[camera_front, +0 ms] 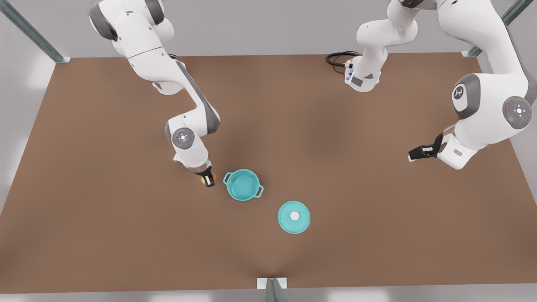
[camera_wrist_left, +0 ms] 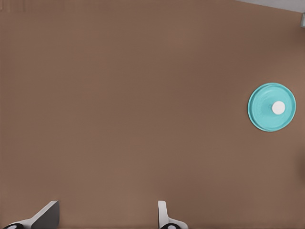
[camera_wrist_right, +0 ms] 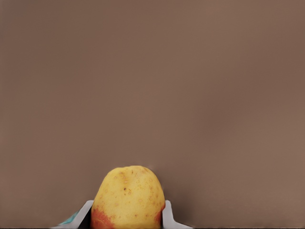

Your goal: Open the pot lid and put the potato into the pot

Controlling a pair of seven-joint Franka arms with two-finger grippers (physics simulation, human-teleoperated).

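The teal pot [camera_front: 242, 187] stands uncovered near the table's middle, its inside bare. The pot lid [camera_front: 293, 217], teal with a white knob, lies flat on the table toward the front view's right of the pot, apart from it. My right gripper [camera_front: 208, 179] hangs just off the pot's handle on the front view's left, shut on the potato [camera_front: 204, 180]. In the right wrist view the yellow, red-patched potato [camera_wrist_right: 127, 198] sits between the fingers. My left gripper [camera_front: 413, 154] waits far off at the front view's right, open and holding nothing; its wrist view shows the pot lid [camera_wrist_left: 271, 107] at a distance.
A black cable [camera_front: 335, 58] lies coiled at the back edge of the brown table [camera_front: 126, 235]. A metal post [camera_front: 272, 289] stands at the middle of the front edge. Bare tabletop stretches between the lid and the left gripper.
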